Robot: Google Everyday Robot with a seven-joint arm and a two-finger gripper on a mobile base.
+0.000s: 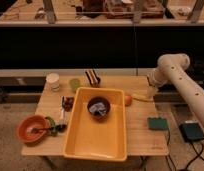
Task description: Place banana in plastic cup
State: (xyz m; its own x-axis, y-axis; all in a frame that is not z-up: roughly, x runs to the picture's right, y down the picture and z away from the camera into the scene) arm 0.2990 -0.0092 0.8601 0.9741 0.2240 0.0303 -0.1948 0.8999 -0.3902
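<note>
Single view. Camera sits high, in front of the table (145,136), tilted down, facing the dark back wall (95,47). Mid distance: whole tabletop in frame, floor (10,131) either side. Arm (184,82) enters from right; gripper (151,92) hangs over table's right edge.

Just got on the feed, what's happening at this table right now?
The robot's white arm reaches in from the right, its pincer still well above the right end of the small slim yellow banana, which lies on the wooden table beside a round orange fruit. The pale yellow-green translucent plastic cup stands at the back left, on the far side of the big yellow tray. The banana is not yet in it.
</note>
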